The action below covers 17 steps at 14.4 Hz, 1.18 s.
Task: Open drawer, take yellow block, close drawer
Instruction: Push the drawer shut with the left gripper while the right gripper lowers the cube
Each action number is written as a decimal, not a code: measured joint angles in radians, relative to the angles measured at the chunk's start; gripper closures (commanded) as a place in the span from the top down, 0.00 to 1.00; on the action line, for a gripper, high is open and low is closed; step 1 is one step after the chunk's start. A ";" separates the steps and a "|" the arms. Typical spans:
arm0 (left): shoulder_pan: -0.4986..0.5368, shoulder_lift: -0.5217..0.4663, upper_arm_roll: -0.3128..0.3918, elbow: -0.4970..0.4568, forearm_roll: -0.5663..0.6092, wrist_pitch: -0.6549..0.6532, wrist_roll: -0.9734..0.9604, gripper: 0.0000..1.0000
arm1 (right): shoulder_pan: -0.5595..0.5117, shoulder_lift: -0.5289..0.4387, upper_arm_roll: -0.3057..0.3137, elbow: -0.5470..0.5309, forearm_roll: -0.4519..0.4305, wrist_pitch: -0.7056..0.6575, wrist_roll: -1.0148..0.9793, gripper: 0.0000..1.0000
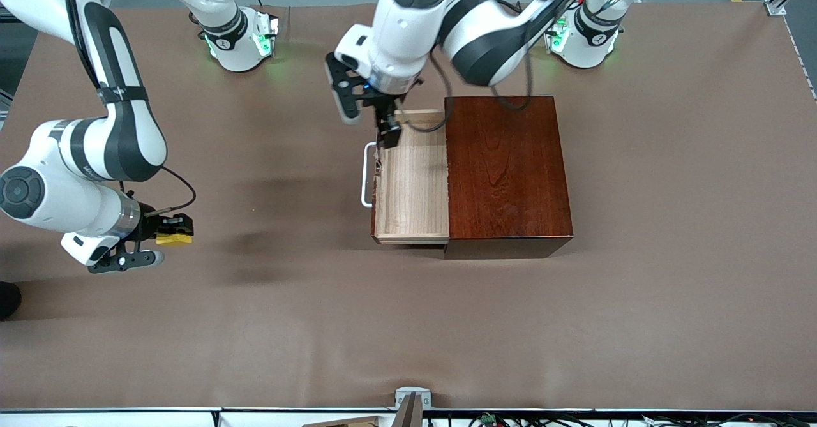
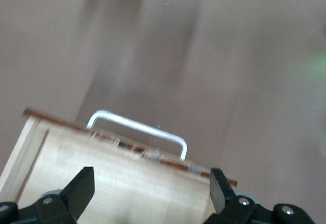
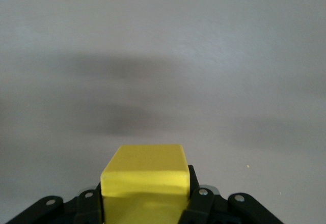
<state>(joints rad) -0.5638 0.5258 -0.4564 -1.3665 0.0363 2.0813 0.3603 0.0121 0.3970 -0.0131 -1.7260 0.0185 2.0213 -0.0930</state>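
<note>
The drawer (image 1: 412,191) stands pulled out of the mahogany box (image 1: 504,172), its white handle (image 1: 366,175) pointing toward the right arm's end of the table. The pale-wood tray looks empty. My left gripper (image 1: 387,134) hangs open and empty over the tray's corner by the handle; in the left wrist view its fingers (image 2: 81,187) spread wide over the tray (image 2: 117,175), with the handle (image 2: 137,127) just past them. My right gripper (image 1: 171,234) is shut on the yellow block (image 1: 173,239) above bare table toward the right arm's end. The right wrist view shows the block (image 3: 145,173) clamped between the fingers (image 3: 197,199).
Both arm bases (image 1: 239,37) (image 1: 584,37) stand along the table's edge farthest from the front camera. A small metal bracket (image 1: 412,398) sits at the nearest edge. A dark object (image 1: 7,299) pokes in at the right arm's end.
</note>
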 measured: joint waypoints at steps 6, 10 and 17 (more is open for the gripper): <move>-0.031 0.179 0.018 0.062 0.004 0.102 0.268 1.00 | -0.045 0.071 -0.004 -0.004 -0.008 0.055 0.149 0.00; -0.062 0.213 0.080 0.066 0.018 0.111 0.308 1.00 | -0.075 0.127 -0.004 -0.043 -0.007 0.192 0.161 0.00; -0.075 0.234 0.096 0.065 0.072 0.109 0.308 1.00 | -0.084 0.212 0.002 -0.078 -0.006 0.371 0.161 0.00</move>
<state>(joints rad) -0.6385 0.7598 -0.3606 -1.3011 0.1086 2.1905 0.6687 -0.0715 0.6085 -0.0111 -1.8044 0.0121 2.3927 0.0681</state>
